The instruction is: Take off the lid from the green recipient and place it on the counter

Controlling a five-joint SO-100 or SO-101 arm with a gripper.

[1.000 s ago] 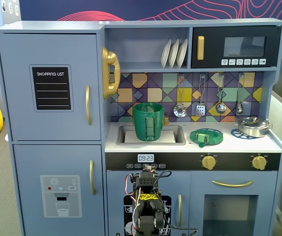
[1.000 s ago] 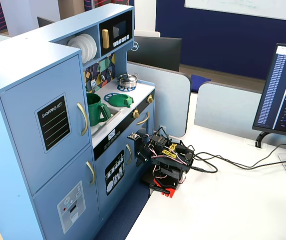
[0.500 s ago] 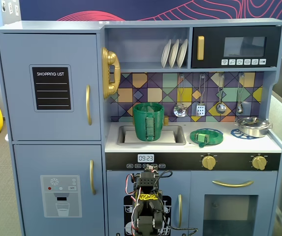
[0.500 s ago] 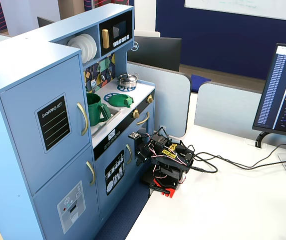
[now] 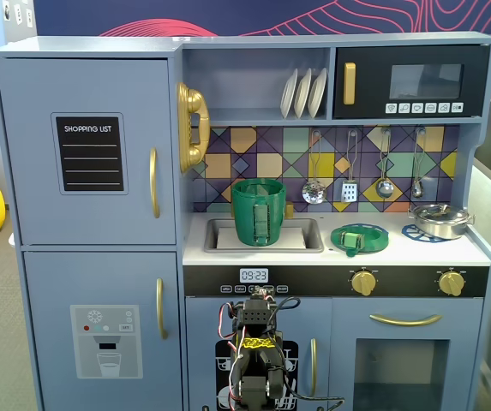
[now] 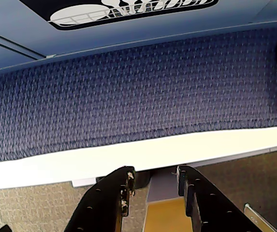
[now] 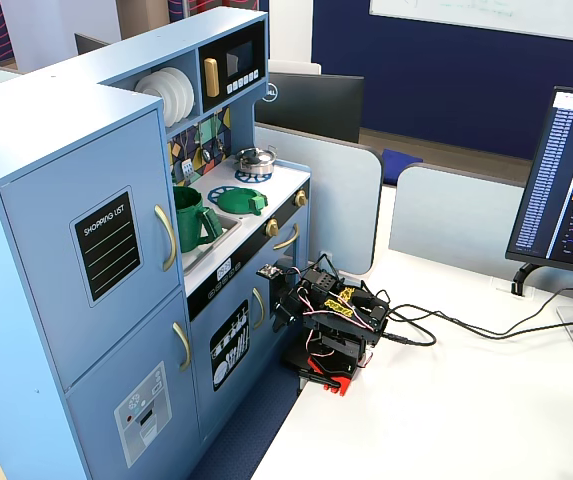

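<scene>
Tall green plastic recipient (image 5: 259, 211) w/ ribbed handle stands upright in the toy kitchen's steel sink (image 5: 299, 246), top open; contents can't be made out. Round green plastic lid (image 5: 359, 238) lies flat on the white counter (image 5: 399, 250), just right of sink in a fixed view, apart from recipient. Steel pot (image 5: 440, 220) sits further right. Arm folded low below counter; fingers (image 6: 123, 193) spread, holding nothing.

Even, bright indoor light in both fixed views; shadows soft, no harsh glare. Steel pot (image 5: 440, 220) at 3 o'clock shows small highlights. Wrist view sharp on carpet, pincer (image 6: 153, 187) at 6 o'clock slightly soft, dark.
</scene>
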